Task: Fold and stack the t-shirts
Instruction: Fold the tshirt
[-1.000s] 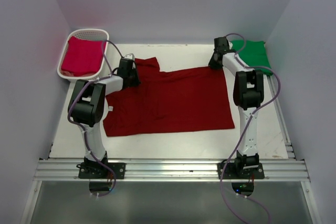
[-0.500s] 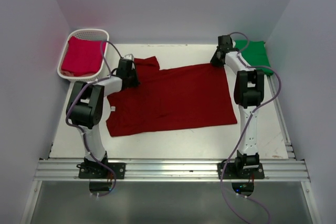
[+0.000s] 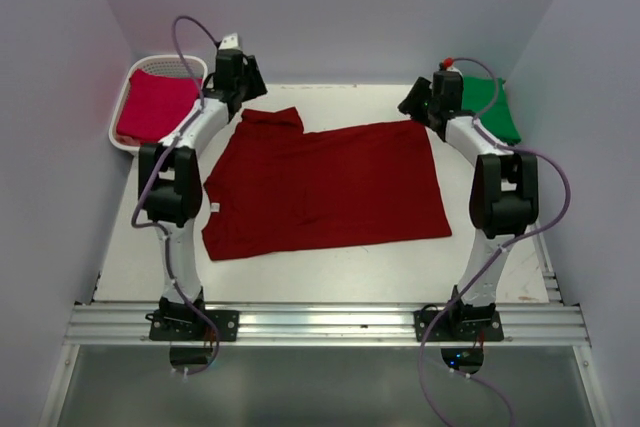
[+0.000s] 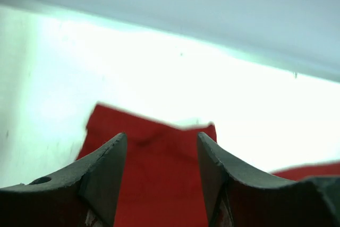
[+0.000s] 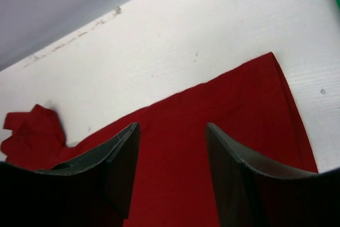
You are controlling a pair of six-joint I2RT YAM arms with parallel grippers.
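White counter (image 3: 330, 272) fills the walled cell; the maroon t-shirt (image 3: 320, 187) lies flat across its middle, one sleeve pointing toward the far edge; the green t-shirt (image 3: 492, 107) sits folded at the far right corner; the crimson t-shirt (image 3: 155, 107) rests in the basket (image 3: 170, 62) at far left. The left pincer (image 4: 162, 144) hovers above the far sleeve, jaws apart and holding nothing; the right pincer (image 5: 172, 131) hangs over the maroon cloth's far right corner, likewise wide and empty. Spreading looks done and folding already begun; the next move probably calls for both pincers to drop onto the far edge, pinch it, and carry it evenly toward the near edge.
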